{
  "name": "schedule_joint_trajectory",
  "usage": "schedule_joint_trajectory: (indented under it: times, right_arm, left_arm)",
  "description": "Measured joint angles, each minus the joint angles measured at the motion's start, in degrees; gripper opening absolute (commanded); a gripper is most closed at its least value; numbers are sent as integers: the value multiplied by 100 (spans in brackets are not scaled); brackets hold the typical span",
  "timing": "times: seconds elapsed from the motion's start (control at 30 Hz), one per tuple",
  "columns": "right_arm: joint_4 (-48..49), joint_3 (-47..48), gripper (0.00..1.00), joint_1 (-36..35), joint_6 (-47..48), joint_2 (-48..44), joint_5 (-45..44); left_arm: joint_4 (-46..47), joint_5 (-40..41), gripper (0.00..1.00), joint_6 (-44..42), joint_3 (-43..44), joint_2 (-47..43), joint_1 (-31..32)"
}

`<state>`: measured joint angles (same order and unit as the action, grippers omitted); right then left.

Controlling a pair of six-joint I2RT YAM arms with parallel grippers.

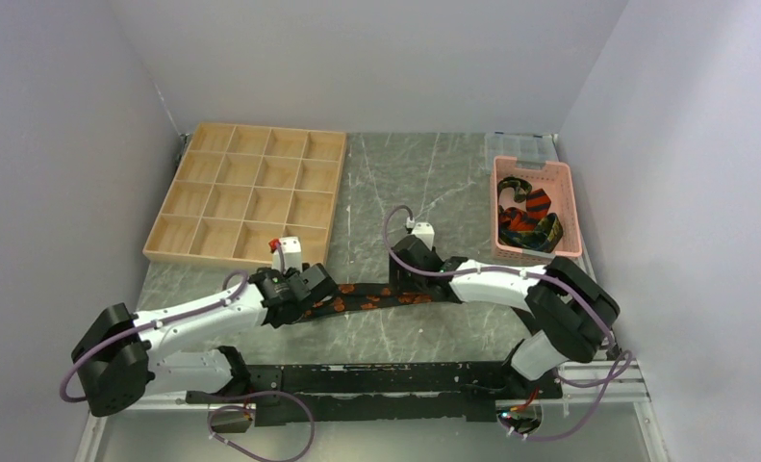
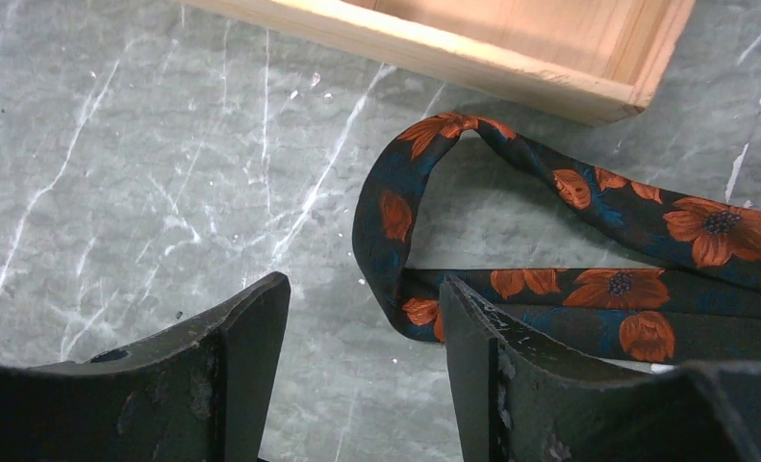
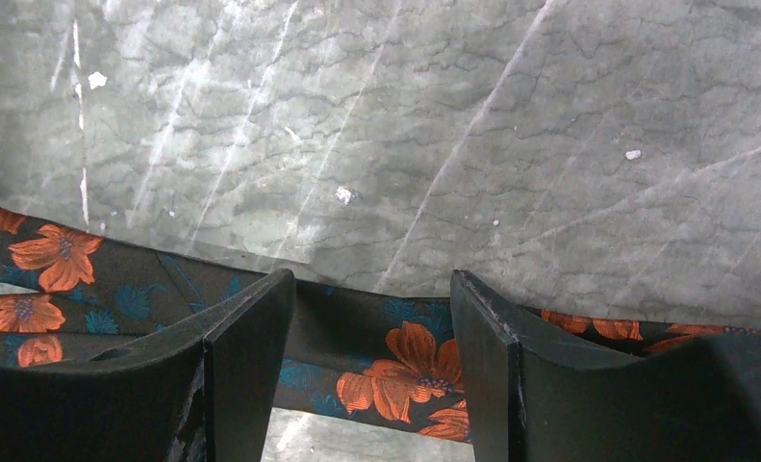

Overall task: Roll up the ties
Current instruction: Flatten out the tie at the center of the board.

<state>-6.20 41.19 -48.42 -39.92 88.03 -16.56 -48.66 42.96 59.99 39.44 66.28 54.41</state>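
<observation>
Presently, your pink basket (image 1: 531, 165) at the back right of the tabletop (image 1: 434, 173) holds a heap of striped ties (image 1: 528, 219). The wooden tray (image 1: 244, 186) stands back left. One black tie (image 1: 376, 298) with orange flowers lies flat between your arms, folded at its left end. Your left gripper (image 2: 362, 287) stands wide just beside that fold, gripping nothing. Your right gripper (image 3: 371, 279), also wide, straddles the tie.

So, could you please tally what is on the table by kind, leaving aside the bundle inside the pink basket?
Floral tie: 1
Wooden compartment tray: 1
Pink basket: 1
Clear plastic box: 1
Total: 4
</observation>
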Motion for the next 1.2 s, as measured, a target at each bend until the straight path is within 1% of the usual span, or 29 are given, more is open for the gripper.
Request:
schedule_joint_trajectory:
  times: [0.17, 0.27, 0.37, 0.47, 0.67, 0.73, 0.77, 0.83, 0.87, 0.9, 1.0, 1.07, 1.13, 1.2]
  right_arm:
    - [376, -452, 65, 103, -109, -337, 15]
    - [605, -859, 65, 369, -210, -697, 83]
    - [756, -1182, 65, 634, -286, -1019, 205]
    - [831, -1438, 65, 835, -374, -1314, 339]
    - [732, -1784, 65, 949, -487, -1843, 498]
    - [651, -1829, 65, 951, -487, -1954, 518]
    - [616, -1860, 65, 949, -485, -2017, 533]
    - [577, -1952, 65, 951, -457, -2175, 579]
    - [570, -2011, 65, 951, -433, -2267, 601]
    - [568, -2081, 65, 951, -400, -2378, 629]
    - [564, -2286, 65, 949, -284, -2723, 717]
    - [557, -2396, 65, 949, -186, -2953, 804]
    - [525, -2444, 66, 951, -81, -3145, 868]
    - [516, -2444, 66, 949, 52, -3318, 951]
  left_arm:
    - [2, -284, 64, 278, 0, 393, -177]
    - [26, -328, 60, 546, -39, 767, -247]
    - [129, -321, 52, 723, -179, 752, -297]
    - [354, -321, 38, 833, -334, 656, -435]
    - [966, -269, 15, 1021, -835, 435, -527]
    - [1241, -240, 11, 1051, -1128, 96, -522]
    - [1360, -221, 11, 1056, -1252, -83, -520]
    - [1707, -166, 13, 979, -1589, -573, -503]
    - [1921, -133, 17, 907, -1823, -922, -483]
    - [2063, -120, 22, 813, -1982, -1185, -463]
    - [2522, -144, 42, 420, -2446, -2024, -428]
    - [2643, -186, 53, 168, -2568, -2459, -424]
    - [2686, -286, 58, -37, -2570, -2883, -424]
    - [2684, -411, 61, -160, -2570, -3235, -420]
